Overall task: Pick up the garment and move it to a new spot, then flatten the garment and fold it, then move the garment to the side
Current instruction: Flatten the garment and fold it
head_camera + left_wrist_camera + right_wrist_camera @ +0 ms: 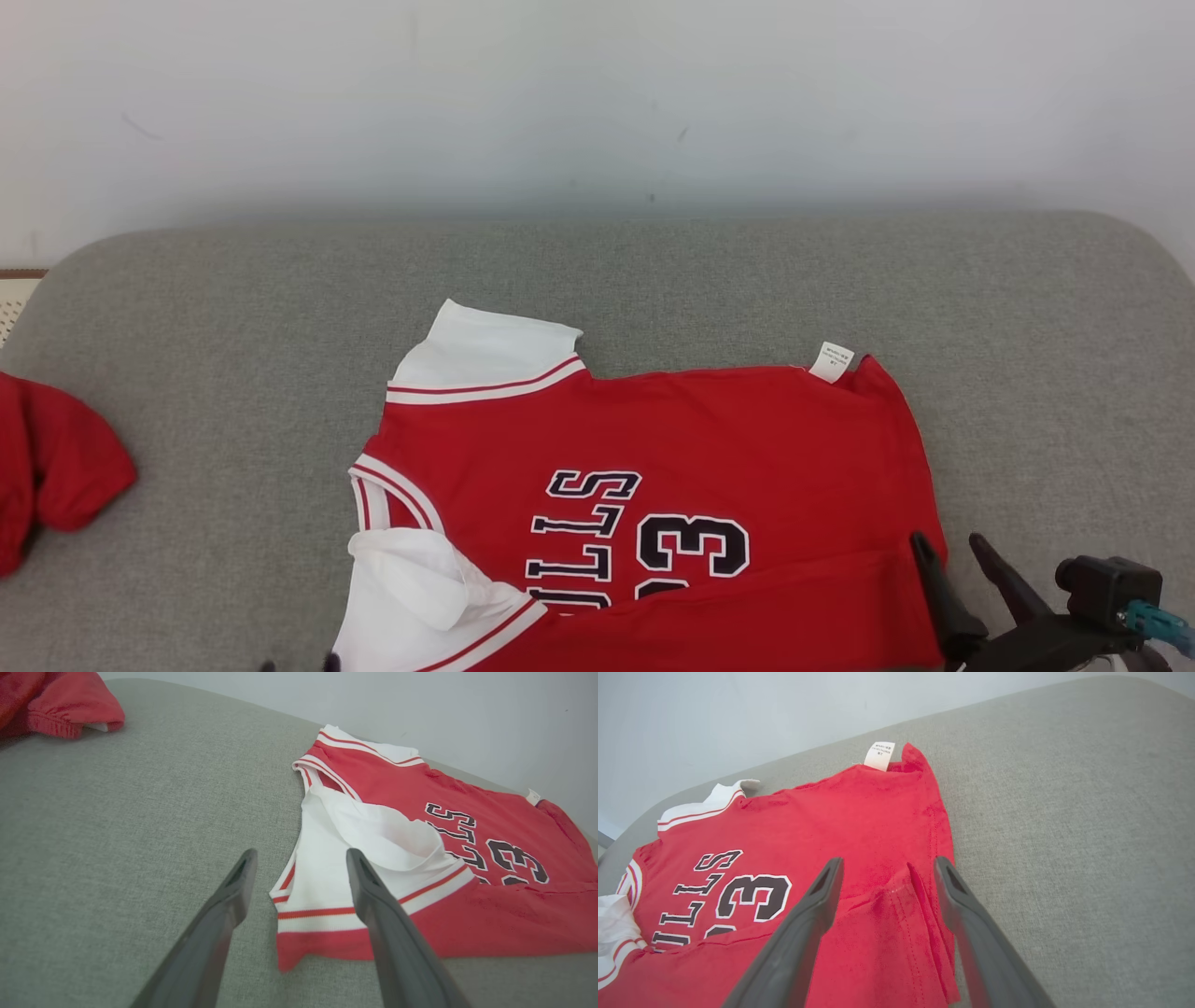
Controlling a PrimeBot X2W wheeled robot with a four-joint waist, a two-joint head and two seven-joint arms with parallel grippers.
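Note:
The garment is a red jersey with white sleeves and black lettering. It lies spread on the grey cushion, its near edge folded over onto the print. In the head view my right gripper stands open at the jersey's lower right corner. The right wrist view has that gripper just above the folded red hem, holding nothing. My left gripper is open too, hovering over the white sleeve at the jersey's near left corner. Its tips peek in at the bottom edge of the head view.
A second crumpled red cloth lies at the cushion's far left, also seen in the left wrist view. The grey cushion has bare room behind and to the right of the jersey. A pale wall rises behind it.

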